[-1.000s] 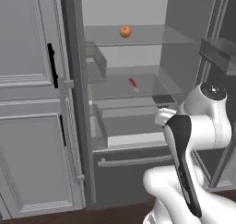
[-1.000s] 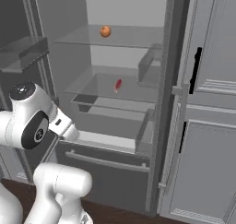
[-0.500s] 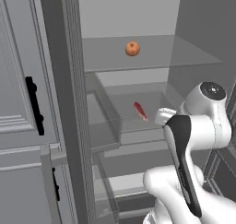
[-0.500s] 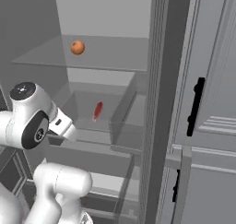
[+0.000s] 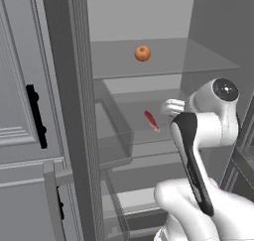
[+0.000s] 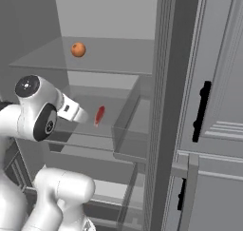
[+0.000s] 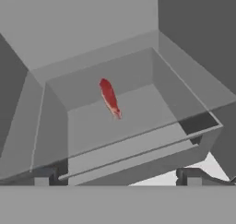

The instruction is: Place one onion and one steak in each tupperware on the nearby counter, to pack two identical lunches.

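While the fridge stands open before the arm, the gripper [image 7: 117, 174] points down at a clear glass shelf [image 7: 198, 121], its two dark fingertips [image 7: 44, 176] showing at the bottom of the hand view, one near 7 o'clock and the other near 5 o'clock. They are spread as wide as they go, released, with nothing between them and nothing touching them.

The steak [image 7: 109, 97], a narrow red strip, lies on the glass shelf just above the centre of the hand view, running from about 11 o'clock down toward 5 o'clock, apart from every fridge wall. In the left base view the steak [image 5: 151, 121] sits near the picture's centre, at about 9 o'clock from the arm's white wrist. In the right base view the steak [image 6: 99, 115] lies at 3 o'clock from the wrist, close beside its tip.

The onion [image 5: 142, 53], round and orange, rests on the next glass shelf [image 5: 208, 61] up, at roughly 12 o'clock from the steak. From the right side the onion [image 6: 78, 49] sits at about 11 o'clock of the steak, well apart from it.

A grey panelled cabinet door with a black handle [image 6: 200, 111] stands at 3 o'clock in the right base view.
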Motion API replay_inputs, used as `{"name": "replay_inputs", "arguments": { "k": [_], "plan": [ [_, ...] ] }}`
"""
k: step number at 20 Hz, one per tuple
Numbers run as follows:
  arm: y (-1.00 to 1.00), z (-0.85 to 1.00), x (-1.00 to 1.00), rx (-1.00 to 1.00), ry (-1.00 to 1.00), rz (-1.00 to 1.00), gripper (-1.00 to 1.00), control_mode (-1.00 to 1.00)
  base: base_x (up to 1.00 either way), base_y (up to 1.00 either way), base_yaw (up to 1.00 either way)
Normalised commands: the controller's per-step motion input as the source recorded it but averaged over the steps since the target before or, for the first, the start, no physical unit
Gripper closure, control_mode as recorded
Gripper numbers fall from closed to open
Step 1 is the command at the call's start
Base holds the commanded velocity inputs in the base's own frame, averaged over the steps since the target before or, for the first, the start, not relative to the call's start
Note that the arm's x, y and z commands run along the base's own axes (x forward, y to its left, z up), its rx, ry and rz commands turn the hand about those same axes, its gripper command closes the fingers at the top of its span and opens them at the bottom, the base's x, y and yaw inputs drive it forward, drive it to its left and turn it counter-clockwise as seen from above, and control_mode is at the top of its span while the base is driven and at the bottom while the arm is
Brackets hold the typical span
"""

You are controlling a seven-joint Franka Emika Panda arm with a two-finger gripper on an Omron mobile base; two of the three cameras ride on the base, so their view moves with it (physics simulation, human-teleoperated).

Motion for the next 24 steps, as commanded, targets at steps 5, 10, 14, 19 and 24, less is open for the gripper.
{"name": "replay_inputs", "arguments": {
  "k": [5, 10, 14, 19, 24],
  "plan": [
    [0.01, -0.29, 0.92, -0.14, 0.16, 0.13, -1.0, -1.0, 0.0, 0.0, 0.0],
    [0.04, -0.85, 0.65, -0.17, 0.29, 0.18, -1.0, -1.0, 0.0, 0.0, 0.0],
    [0.04, -0.7, 0.65, -0.04, 0.01, 0.05, -1.0, -1.0, 0.0, 0.0, 0.0],
    [0.0, -0.29, 0.68, 0.0, 0.0, 0.04, -1.0, -1.0, 0.0, 0.0, 0.0],
    [0.0, -0.35, 0.7, 0.0, 0.0, 0.06, -1.0, -1.0, 0.0, 0.0, 0.0]
  ]
}}
